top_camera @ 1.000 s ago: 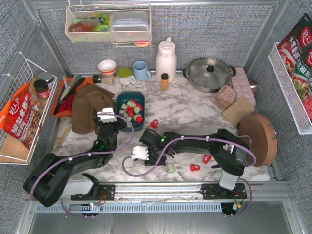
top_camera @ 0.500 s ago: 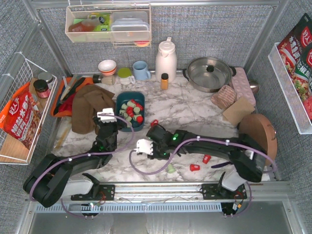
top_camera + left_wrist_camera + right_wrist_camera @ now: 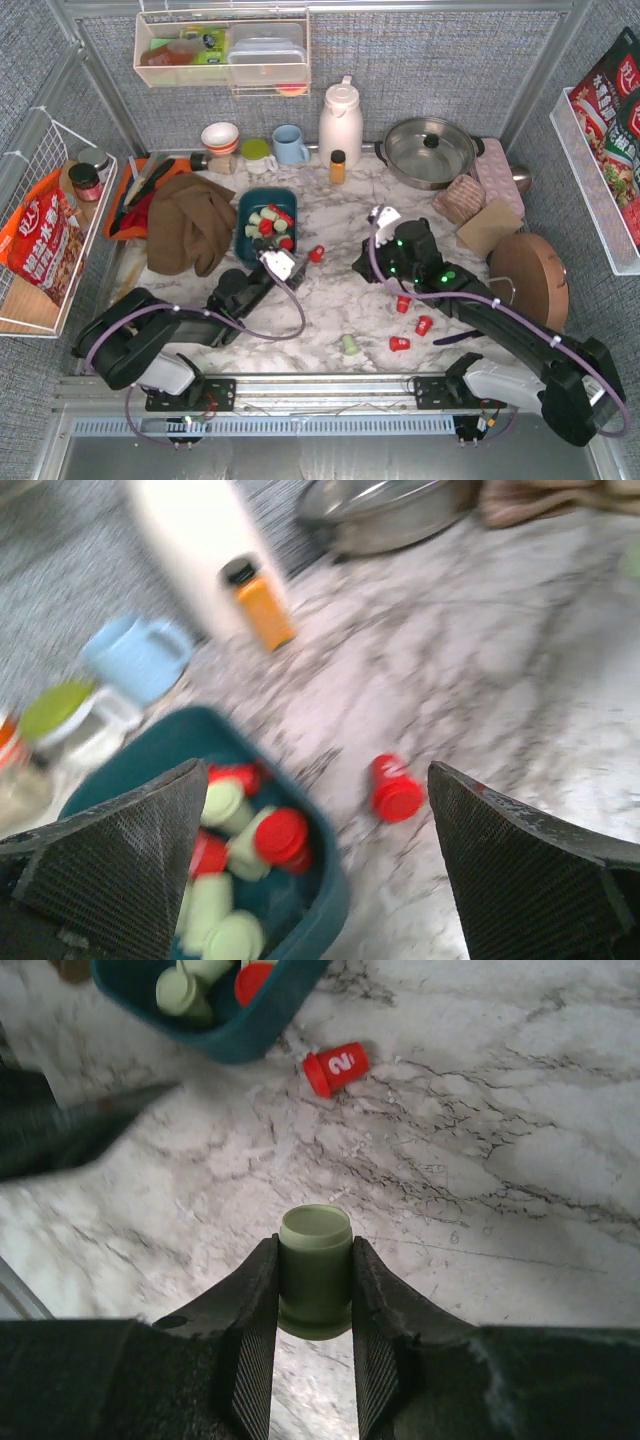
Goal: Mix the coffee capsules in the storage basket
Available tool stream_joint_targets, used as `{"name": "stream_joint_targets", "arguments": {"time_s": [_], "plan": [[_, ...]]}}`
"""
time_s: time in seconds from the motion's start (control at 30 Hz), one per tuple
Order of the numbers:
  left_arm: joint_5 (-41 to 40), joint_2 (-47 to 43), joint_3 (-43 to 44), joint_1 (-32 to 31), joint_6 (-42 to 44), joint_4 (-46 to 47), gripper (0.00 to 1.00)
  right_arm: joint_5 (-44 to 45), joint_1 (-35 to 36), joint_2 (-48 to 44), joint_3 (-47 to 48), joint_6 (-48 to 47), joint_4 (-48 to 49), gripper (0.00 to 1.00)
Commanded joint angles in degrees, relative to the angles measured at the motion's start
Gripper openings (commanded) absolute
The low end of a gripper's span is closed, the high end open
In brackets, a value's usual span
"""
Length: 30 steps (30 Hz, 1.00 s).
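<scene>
my right pincer (image 3: 313, 1258) has just clamped a mint capsule (image 3: 315, 1290) and swung to mid-frame. left pincer (image 3: 312, 780) hangs spread by the storage basket (image 3: 255, 1035); i judge a handover to the left pincer comes next.

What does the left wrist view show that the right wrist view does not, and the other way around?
Only the left wrist view: the amber bottle, the blue cup, the pot, and the left gripper, open and empty. Only the right wrist view: the right gripper shut on a green capsule. Both: the basket with capsules in it, and one red capsule lying on the table beside it.
</scene>
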Motion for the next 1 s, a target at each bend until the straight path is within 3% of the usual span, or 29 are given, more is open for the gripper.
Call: {"name": "stream_joint_targets", "arguments": {"time_s": [0.0, 0.2, 0.4, 0.7, 0.97], "plan": [[14.04, 4.17, 2.96, -3.44, 9.95, 7.53, 0.99, -0.74, -2.61, -2.86, -2.52, 16.23, 9.08, 0.10], [23.45, 10.36, 5.91, -5.74, 11.56, 14.90, 0.99, -9.99, -3.41, -1.85, -6.10, 23.90, 21.71, 0.10], [30.25, 13.64, 7.72, -6.43, 9.79, 18.27, 0.99, -15.83, -3.41, 0.40, -7.22, 25.42, 28.83, 0.10], [32.18, 14.33, 8.97, -6.88, 7.93, 18.35, 0.99, -19.77, -2.92, 0.60, -7.70, 22.28, 30.27, 0.10], [33.94, 13.85, 9.64, -7.03, 7.04, 18.53, 0.70, -21.63, -1.89, 0.30, -6.82, 19.25, 27.63, 0.11]]}}
